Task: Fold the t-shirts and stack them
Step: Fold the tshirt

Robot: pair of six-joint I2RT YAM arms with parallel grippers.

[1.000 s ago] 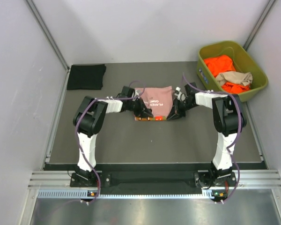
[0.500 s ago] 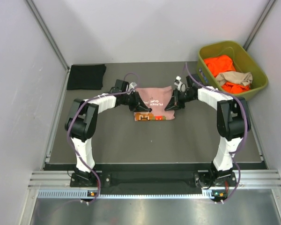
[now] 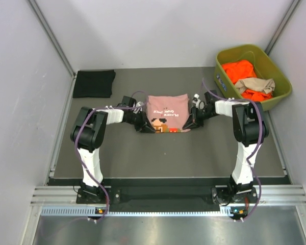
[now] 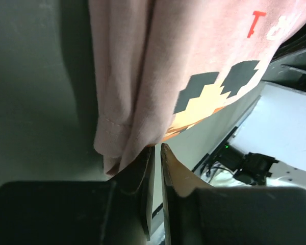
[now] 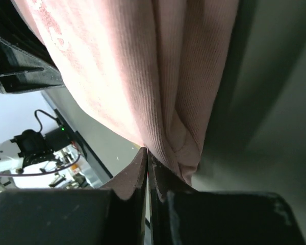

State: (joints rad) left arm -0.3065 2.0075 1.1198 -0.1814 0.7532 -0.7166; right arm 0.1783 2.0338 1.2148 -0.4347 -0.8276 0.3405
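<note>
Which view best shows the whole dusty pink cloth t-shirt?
Top external: nearly the whole dusty pink cloth t-shirt shows, print included. Left wrist gives only a corner with partial print; right wrist, a bunched edge.

Pink t-shirt [image 3: 167,105], centre of frame: two small white printed lines, seemingly "PLAYER" and "GAME", the rest unreadable. Left wrist view, upper right: red "T".

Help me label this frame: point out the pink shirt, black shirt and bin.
pink shirt [image 3: 167,105], top view, plain upper part.
black shirt [image 3: 94,83], top view, middle of the folded cloth.
bin [image 3: 276,71], top view, right wall.
</note>
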